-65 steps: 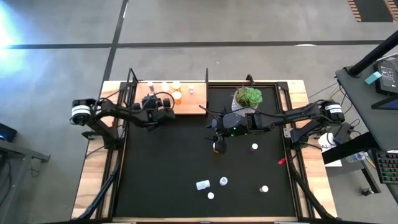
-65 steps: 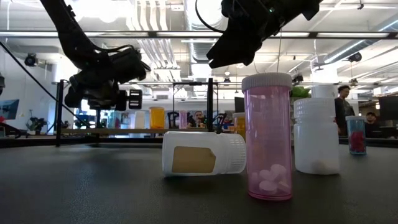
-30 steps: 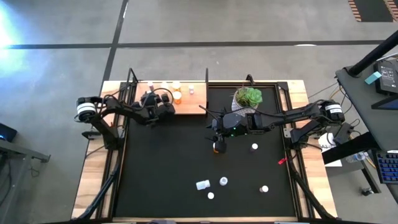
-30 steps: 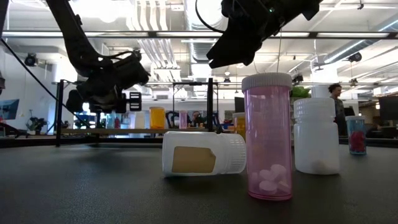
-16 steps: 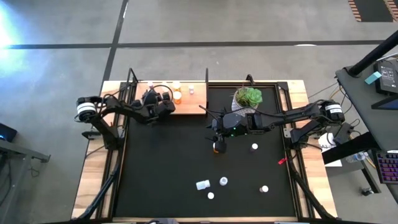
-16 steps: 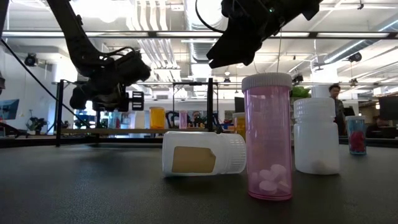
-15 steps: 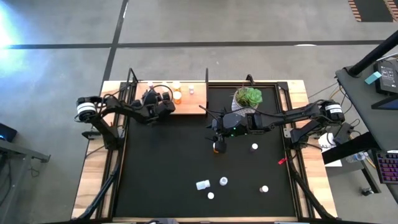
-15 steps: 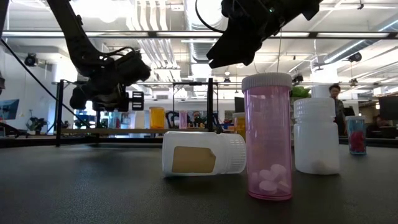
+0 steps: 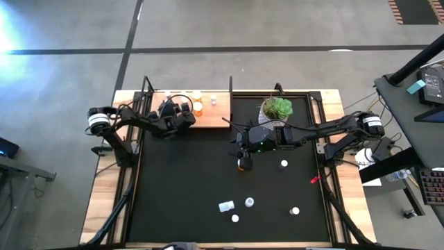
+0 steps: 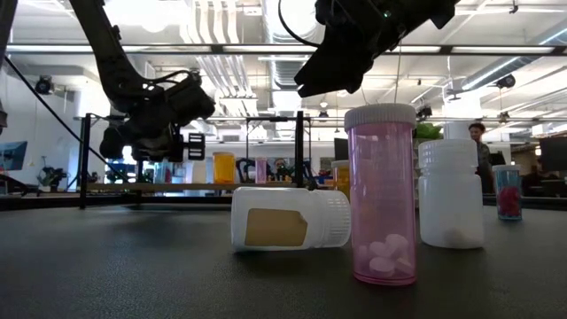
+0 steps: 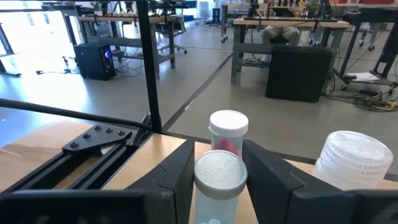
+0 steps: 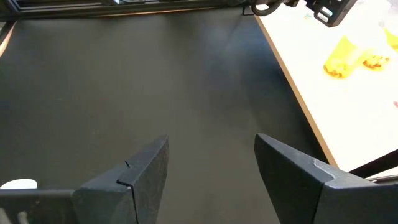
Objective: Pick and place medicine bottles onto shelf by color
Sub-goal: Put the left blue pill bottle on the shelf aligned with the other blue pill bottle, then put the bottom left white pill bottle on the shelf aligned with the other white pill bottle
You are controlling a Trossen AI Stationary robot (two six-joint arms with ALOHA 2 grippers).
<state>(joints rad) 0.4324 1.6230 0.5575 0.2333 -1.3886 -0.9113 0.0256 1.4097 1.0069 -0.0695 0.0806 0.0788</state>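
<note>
I have the left pincer (image 11: 219, 180) clamped on a bottle (image 11: 219, 186) with a white cap, its two fingers (image 11: 177, 171) pressing the sides just below the cap so the bottle hangs upright for setting down. I carry it over the shelf (image 9: 208, 118), where its body looks pale with small pills low inside; I cannot tell its exact colour. Just ahead of this pincer stands a pale bluish bottle (image 11: 228, 132) with red pills inside, already on the shelf, and off to one side of it a larger white cap (image 11: 353, 160) of another bottle, so I judge I am bringing mine next to its own colour group. From above, the left pincer (image 9: 182, 115) sits beside an orange bottle (image 9: 198, 107) and the row of small ones along the shelf's far edge. My right pincer (image 12: 211, 168) waits with its fingers spread and nothing between them, hanging above the black mat (image 12: 124, 81); in the overhead view it is mid-counter, with an orange bottle (image 9: 243, 164) directly under it, which I take as its next pick. Beyond that pincer, toward the near edge of the counter, several bottles are still unsorted: a white one lying on its side (image 10: 288, 218), an upright pink one (image 10: 381, 195) and an upright white one (image 10: 451, 193). I judge the job roughly halfway, with the loose ones left where they stand until each arm is free.
</note>
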